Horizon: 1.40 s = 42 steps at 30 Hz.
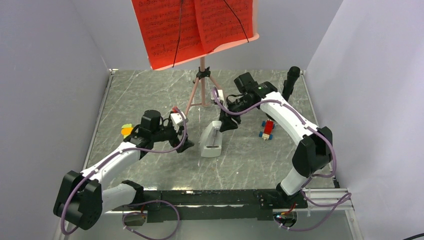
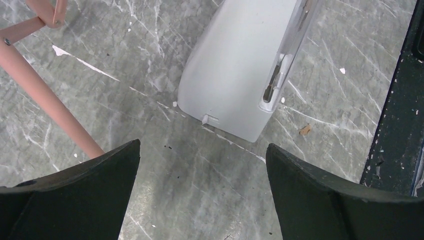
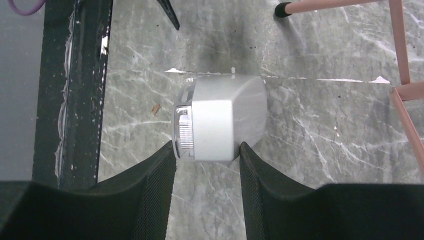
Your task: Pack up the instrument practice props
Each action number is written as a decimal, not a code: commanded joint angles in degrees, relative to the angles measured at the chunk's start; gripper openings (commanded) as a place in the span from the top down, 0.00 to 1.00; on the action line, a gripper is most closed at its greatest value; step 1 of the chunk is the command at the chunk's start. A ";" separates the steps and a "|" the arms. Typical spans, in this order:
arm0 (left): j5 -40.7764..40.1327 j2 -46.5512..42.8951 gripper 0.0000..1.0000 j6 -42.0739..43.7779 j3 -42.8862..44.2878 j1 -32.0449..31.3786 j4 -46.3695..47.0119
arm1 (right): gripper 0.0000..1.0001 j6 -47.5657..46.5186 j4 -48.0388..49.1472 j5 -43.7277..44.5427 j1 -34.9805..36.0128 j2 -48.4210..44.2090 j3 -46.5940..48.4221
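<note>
White metronome [image 1: 211,142] stands upright about mid-tabletop, just on the near side of the stand [image 1: 201,95] feet. Stand is upright toward the far edge, with the red sheets [image 1: 190,30] on its desk.

Right gripper [image 3: 206,150] straddles the metronome's narrow end, one finger along each flank, at or just off the plastic. I cannot tell whether they bear on it. Left gripper [image 2: 202,150] is spread wide and holds nothing, low over bare marble by the wide end, with a stand leg just beside it.

Step in hand (judged): right arm picks up the metronome.

Notes for a clean pick:
- The body tapers and looks smooth, so a pinch at the tip may squeeze it out. Seat the fingers further along before closing.
- Close evenly so that it does not twist.
- Lift straight up and steer clear of the stand legs; a knock could tip the stand and spill the sheets.
- Left arm holds off.
</note>
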 commanded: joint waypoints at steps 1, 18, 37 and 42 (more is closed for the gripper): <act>1.71 -0.07 0.01 1.37 2.72 -0.02 -1.55 | 0.78 9.58 2.01 1.53 2.36 -0.46 0.78; -2.03 -3.32 0.01 5.94 4.04 1.12 -12.69 | 0.27 16.39 3.83 10.71 12.90 5.95 8.75; 5.70 -0.68 0.01 9.24 4.70 1.41 -12.25 | 0.94 13.36 -0.65 12.82 9.64 4.36 6.46; 11.17 -0.35 0.01 16.07 4.44 -0.78 -12.03 | 1.00 10.98 -0.68 9.49 2.48 -0.46 0.34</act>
